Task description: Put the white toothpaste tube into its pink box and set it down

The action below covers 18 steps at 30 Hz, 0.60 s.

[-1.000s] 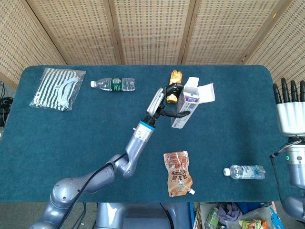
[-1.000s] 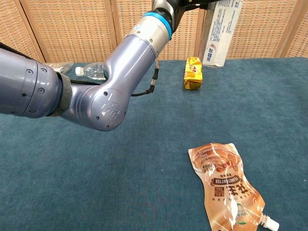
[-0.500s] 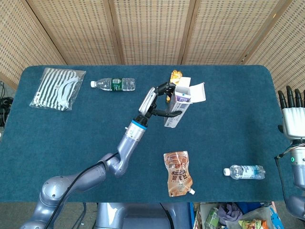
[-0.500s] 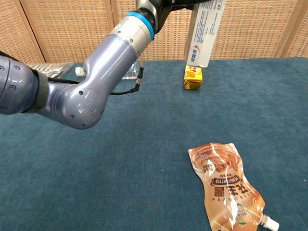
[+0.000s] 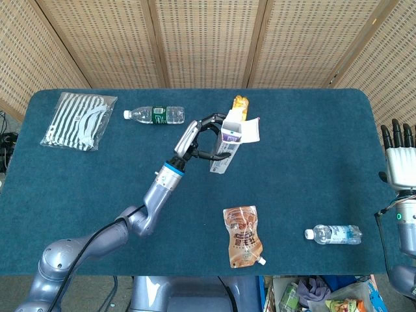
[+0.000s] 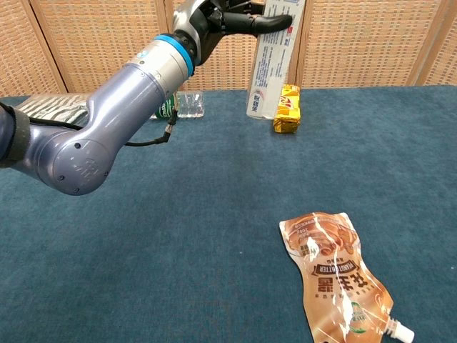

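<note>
The left hand (image 5: 203, 135) grips the box (image 5: 227, 141) upright, flap open, above the table (image 5: 78, 188) middle, ready to set down; the right hand (image 5: 398, 151) waits spread off the right edge.

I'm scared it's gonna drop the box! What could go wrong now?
The left hand holds the pink box up off the table, tilted, with its top flap open. If the toothpaste is inside, which I can't see, it might slide out. The box hangs close to the yellow snack pack, so setting it down there could bump it. Released while leaning, the tall box would probably tip over.
</note>
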Motion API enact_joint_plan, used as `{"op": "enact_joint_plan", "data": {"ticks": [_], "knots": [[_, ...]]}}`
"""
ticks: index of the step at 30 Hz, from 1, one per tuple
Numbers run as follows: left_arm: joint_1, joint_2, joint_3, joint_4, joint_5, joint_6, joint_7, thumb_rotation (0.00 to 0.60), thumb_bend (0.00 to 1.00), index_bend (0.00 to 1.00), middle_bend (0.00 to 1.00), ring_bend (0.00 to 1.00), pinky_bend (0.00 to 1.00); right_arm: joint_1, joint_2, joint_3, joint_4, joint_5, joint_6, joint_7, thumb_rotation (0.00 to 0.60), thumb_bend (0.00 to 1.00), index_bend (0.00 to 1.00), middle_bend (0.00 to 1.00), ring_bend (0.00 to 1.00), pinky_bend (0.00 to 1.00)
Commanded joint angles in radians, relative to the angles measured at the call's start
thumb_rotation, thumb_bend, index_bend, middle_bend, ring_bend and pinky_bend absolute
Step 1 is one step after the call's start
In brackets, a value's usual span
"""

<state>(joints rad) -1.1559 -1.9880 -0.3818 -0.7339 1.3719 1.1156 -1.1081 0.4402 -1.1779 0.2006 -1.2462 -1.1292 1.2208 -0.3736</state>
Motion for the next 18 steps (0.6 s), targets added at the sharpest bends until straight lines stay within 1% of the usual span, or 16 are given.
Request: {"op": "enact_joint_plan", "data": {"ticks": [1,4,8,10,15,18], "knots": [[0.014,0.005,0.048,0.046,0.036,-0.006,0.023,0.6,0.23,0.46,0.31,0.31,0.45,0.001,-0.006,0.001,0.009,-0.001,-0.006,0.005,0.6,0.0,0.0,0.0,0.03,0.0],[0.032,0.0,0.099,0.112,0.076,0.008,0.04,0.6,0.23,0.46,0.3,0.31,0.44,0.001,-0.016,0.002,0.023,-0.002,-0.013,0.013,0.6,0.0,0.0,0.0,0.03,0.0],[0.052,-0.007,0.149,0.18,0.107,0.003,0.038,0.6,0.23,0.4,0.24,0.23,0.37,0.003,-0.027,0.003,0.04,-0.002,-0.024,0.02,0.6,0.0,0.0,0.0,0.03,0.0],[0.063,-0.002,0.19,0.212,0.13,-0.023,0.048,0.6,0.23,0.37,0.22,0.22,0.36,0.004,-0.033,0.002,0.049,-0.002,-0.031,0.023,0.6,0.0,0.0,0.0,0.03,0.0],[0.085,-0.005,0.268,0.284,0.181,-0.049,0.057,0.6,0.23,0.37,0.21,0.21,0.36,0.008,-0.049,0.004,0.073,-0.004,-0.045,0.034,0.6,0.0,0.0,0.0,0.03,0.0],[0.099,-0.01,0.305,0.312,0.204,-0.06,0.054,0.6,0.23,0.35,0.2,0.19,0.34,0.011,-0.058,0.005,0.085,-0.004,-0.054,0.038,0.6,0.0,0.0,0.0,0.03,0.0]]}}
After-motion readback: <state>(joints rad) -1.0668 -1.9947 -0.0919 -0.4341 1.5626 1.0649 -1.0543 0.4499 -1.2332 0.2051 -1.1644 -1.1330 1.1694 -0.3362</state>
